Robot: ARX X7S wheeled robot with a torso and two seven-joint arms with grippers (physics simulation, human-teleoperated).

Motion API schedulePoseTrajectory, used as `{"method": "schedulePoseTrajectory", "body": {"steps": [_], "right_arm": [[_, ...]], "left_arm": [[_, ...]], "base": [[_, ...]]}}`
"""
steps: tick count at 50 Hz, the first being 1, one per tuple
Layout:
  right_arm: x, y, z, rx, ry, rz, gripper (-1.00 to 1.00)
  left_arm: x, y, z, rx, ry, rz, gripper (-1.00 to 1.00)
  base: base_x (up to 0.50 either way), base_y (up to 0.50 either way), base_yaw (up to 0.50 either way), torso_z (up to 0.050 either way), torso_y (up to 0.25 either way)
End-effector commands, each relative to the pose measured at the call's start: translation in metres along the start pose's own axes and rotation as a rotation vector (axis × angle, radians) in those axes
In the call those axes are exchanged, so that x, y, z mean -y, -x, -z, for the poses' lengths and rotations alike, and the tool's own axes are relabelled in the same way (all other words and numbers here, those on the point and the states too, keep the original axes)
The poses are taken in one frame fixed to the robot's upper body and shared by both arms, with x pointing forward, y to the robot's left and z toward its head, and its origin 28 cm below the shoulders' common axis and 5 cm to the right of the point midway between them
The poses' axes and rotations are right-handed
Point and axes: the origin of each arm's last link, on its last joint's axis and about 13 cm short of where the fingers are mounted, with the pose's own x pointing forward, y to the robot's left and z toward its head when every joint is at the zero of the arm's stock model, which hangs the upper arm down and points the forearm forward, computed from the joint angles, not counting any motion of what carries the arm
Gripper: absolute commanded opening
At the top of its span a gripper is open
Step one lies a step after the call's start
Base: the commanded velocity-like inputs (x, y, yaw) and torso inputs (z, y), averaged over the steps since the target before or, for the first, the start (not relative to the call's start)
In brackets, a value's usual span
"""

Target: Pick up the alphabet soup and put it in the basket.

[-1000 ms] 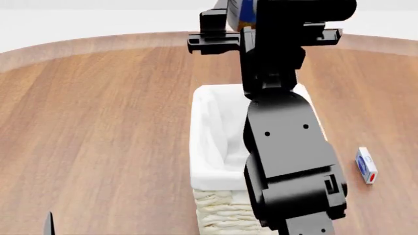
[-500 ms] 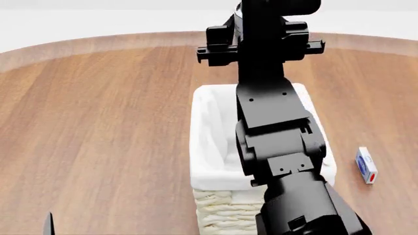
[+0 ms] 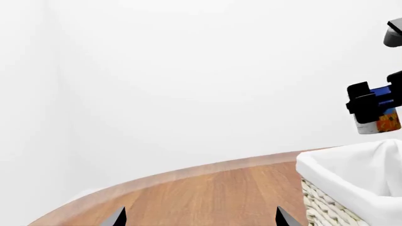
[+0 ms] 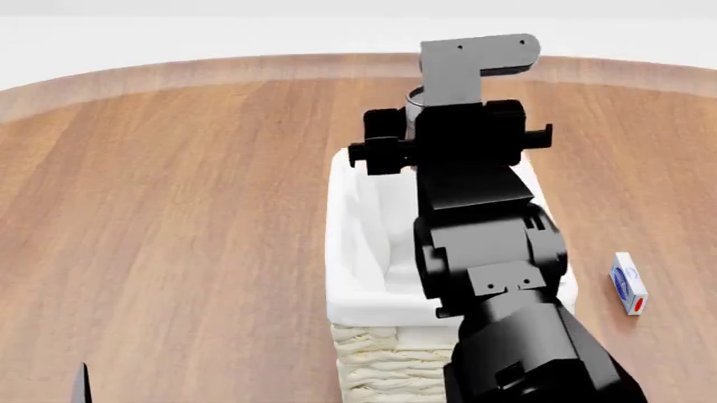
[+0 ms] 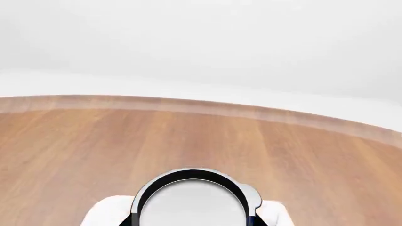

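Note:
The alphabet soup (image 3: 381, 120), a small can with a blue label and orange pattern, hangs just above the far end of the basket (image 3: 349, 170). My right gripper (image 3: 375, 104) is shut on it. The right wrist view shows the can's white top (image 5: 191, 203) between the black fingers, with the basket's white liner (image 5: 105, 213) below. In the head view my right arm covers most of the can and the basket's (image 4: 356, 252) right side. My left gripper (image 3: 201, 219) is open and empty, low over the table (image 4: 168, 210) at the near left.
A small white and blue box (image 4: 629, 284) lies on the wood to the right of the basket. The round table's rim (image 4: 168, 74) curves along the back, with a white floor beyond it.
My right arm has come down and back with the can, from high over the table's far edge to just above the basket's far end. The left arm has stayed still.

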Motion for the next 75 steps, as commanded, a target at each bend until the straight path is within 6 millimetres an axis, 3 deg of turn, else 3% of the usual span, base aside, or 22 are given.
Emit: {"method": "schedulePoseTrajectory", "body": {"steps": [1, 33, 73, 74, 75], "right_arm": [[0.000, 0.002, 0.005, -0.078, 0.058, -0.034, -1.00], [0.002, 0.005, 0.044, -0.200, 0.040, -0.014, -1.00], [0.002, 0.007, 0.063, -0.246, 0.026, -0.021, -1.00], [0.002, 0.007, 0.063, -0.247, 0.025, -0.014, 1.00], [0.002, 0.007, 0.062, -0.245, 0.023, -0.015, 1.00]], "left_arm": [[-0.001, 0.000, 0.000, -0.001, 0.003, -0.003, 1.00], [0.000, 0.000, 0.002, -0.004, 0.003, -0.001, 1.00], [0.001, 0.000, 0.003, -0.009, 0.001, 0.000, 1.00], [0.001, 0.000, 0.003, -0.008, 0.002, 0.000, 1.00], [0.001, -0.001, 0.003, -0.009, 0.002, 0.000, 1.00]], "base": [[0.00, 0.00, 0.00, 0.000, 0.000], [0.00, 0.00, 0.00, 0.000, 0.001], [0.00, 0.00, 0.00, 0.000, 0.001], [0.00, 0.00, 0.00, 0.000, 0.000], [0.00, 0.00, 0.00, 0.000, 0.000]]}}
